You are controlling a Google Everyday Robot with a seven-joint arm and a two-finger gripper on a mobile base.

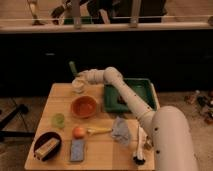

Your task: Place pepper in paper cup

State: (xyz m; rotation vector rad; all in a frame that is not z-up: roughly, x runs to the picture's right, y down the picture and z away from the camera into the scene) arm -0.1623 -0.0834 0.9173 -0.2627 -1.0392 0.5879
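The pepper (72, 68), slender and green, stands upright in the air just above and slightly left of the whitish paper cup (78, 86). The cup stands at the table's far edge, behind the orange bowl (84, 106). My gripper (78, 76) reaches in from the right at the end of the white arm. It is shut on the pepper's lower end, right over the cup's rim. The pepper's lower tip is hidden by the gripper.
A green tray (131, 86) lies right of the cup, under the arm. A translucent light-green cup (58, 120), an orange fruit (78, 132), a yellow banana-like thing (100, 131), a grey cloth (121, 131), a dark bowl (47, 145), a blue sponge (77, 149) and a brush (139, 150) sit nearer the front.
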